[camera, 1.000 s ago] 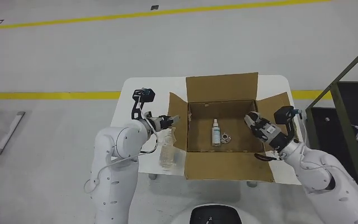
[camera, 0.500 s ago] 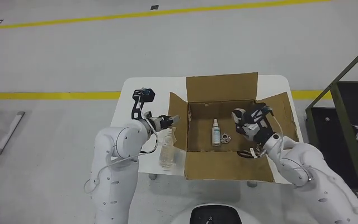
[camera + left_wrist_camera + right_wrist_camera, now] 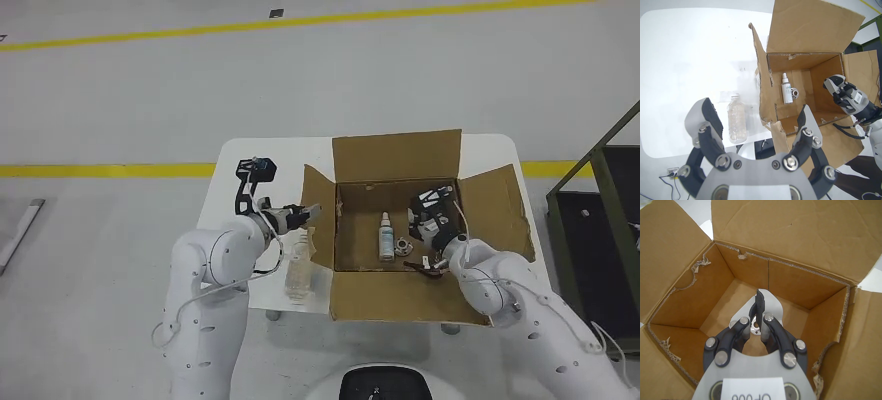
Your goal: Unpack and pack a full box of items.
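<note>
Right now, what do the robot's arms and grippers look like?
The left arm and right arm are white shells. The left gripper and right gripper have grey plates, black links, silver screws and fingers with black pads. A black cable hangs at the right wrist; a white label marks that gripper.

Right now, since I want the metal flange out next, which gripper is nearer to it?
Right. The right gripper hangs over the box's open top, close to the metal flange. The left gripper is outside the box, near the clear bottle on the table.
</note>
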